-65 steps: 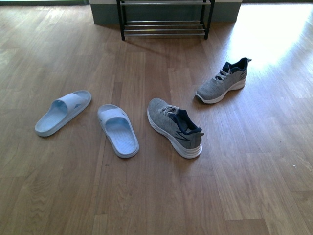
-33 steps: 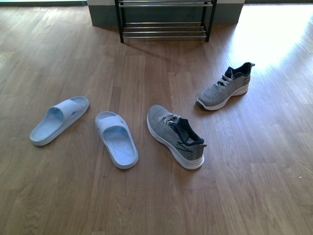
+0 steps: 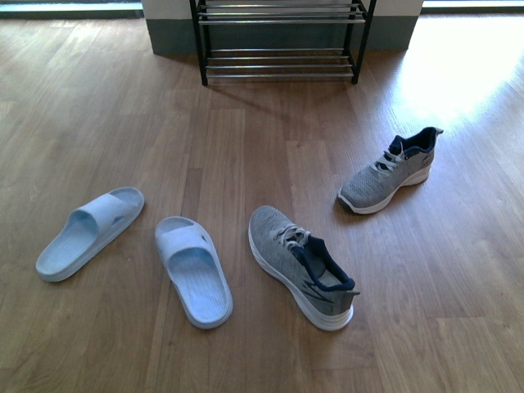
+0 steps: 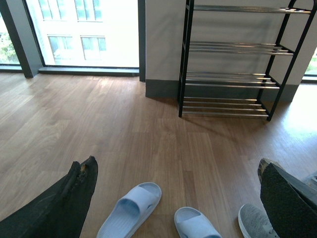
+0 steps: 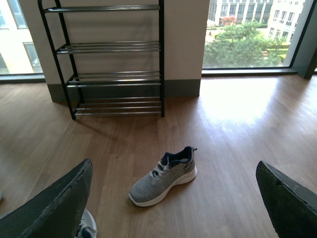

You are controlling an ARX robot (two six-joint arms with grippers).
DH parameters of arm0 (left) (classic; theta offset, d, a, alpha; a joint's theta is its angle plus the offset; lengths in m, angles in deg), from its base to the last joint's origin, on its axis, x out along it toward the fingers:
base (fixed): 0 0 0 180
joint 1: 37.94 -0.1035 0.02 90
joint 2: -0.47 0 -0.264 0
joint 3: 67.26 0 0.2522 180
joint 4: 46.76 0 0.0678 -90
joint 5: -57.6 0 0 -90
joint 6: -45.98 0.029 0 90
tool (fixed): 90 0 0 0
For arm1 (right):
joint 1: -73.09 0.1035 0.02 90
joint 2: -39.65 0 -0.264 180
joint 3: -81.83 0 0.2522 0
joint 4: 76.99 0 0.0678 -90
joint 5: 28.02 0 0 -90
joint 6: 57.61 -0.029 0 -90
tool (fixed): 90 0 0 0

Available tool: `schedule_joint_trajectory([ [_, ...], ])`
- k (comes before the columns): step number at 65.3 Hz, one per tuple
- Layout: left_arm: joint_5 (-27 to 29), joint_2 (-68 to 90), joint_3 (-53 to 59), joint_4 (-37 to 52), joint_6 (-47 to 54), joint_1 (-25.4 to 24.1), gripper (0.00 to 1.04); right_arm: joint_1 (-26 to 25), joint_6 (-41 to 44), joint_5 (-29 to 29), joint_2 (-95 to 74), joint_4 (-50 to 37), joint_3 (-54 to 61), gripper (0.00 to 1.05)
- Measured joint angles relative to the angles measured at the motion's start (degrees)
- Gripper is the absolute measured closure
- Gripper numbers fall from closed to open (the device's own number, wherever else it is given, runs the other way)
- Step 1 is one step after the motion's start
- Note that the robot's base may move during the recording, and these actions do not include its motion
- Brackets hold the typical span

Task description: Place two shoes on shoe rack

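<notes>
We see our left gripper (image 4: 176,165) and right gripper (image 5: 173,165) both spread wide with nothing held, while the near shoe (image 3: 301,266) and the far shoe (image 3: 391,172) lie apart on the floor (image 3: 98,123), well short of the shoe rack (image 3: 278,74), their dark side marks too small to read.

The left claw (image 4: 177,162) and right claw (image 5: 174,163) have dark, scuffed, wedge-shaped fingers (image 4: 69,203).

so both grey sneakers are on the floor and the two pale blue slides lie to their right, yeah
No: in the front view the pale blue slides lie to the left of the grey sneakers, not the right. Both sneakers are on the floor.
</notes>
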Motion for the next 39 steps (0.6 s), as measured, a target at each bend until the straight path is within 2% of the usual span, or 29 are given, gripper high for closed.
schedule_joint_trajectory([
  [39, 0.0, 0.0, 0.0, 0.0, 0.0, 0.0, 0.09, 0.0, 0.0, 0.0, 0.0, 0.0, 0.0, 0.09],
])
